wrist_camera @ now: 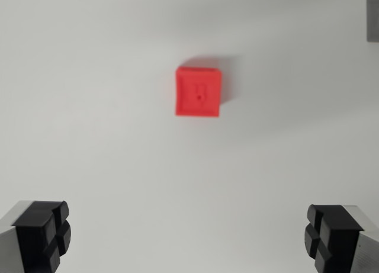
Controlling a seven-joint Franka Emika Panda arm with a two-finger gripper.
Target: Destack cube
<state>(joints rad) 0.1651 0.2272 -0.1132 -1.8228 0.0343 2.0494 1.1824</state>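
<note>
Wrist view coverage is limited to a single downward picture of a plain white tabletop. At the near left corner of the frame, one black finger pad is seen, mounted on a grey metal finger body that is cut off by the frame edge. Nothing is held against this pad.

Toward the middle of the frame, slightly to the right of centre and on the far half of the tabletop, a red cube is located. Its top face is turned to the camera, and a small dark mark is visible at the centre of that face. A soft shadow is cast along its right and far sides. The picture is somewhat blurred, so it cannot be determined whether a second cube lies beneath the red one. The cube is well apart from both pads and is untouched.

At the near right corner, the second black pad is seen on its grey body. The jaws are spread wide, with bare tabletop between them, and the gripper is empty.

At the far right corner, a small grey object is cut off by the frame edge and cannot be identified.
</note>
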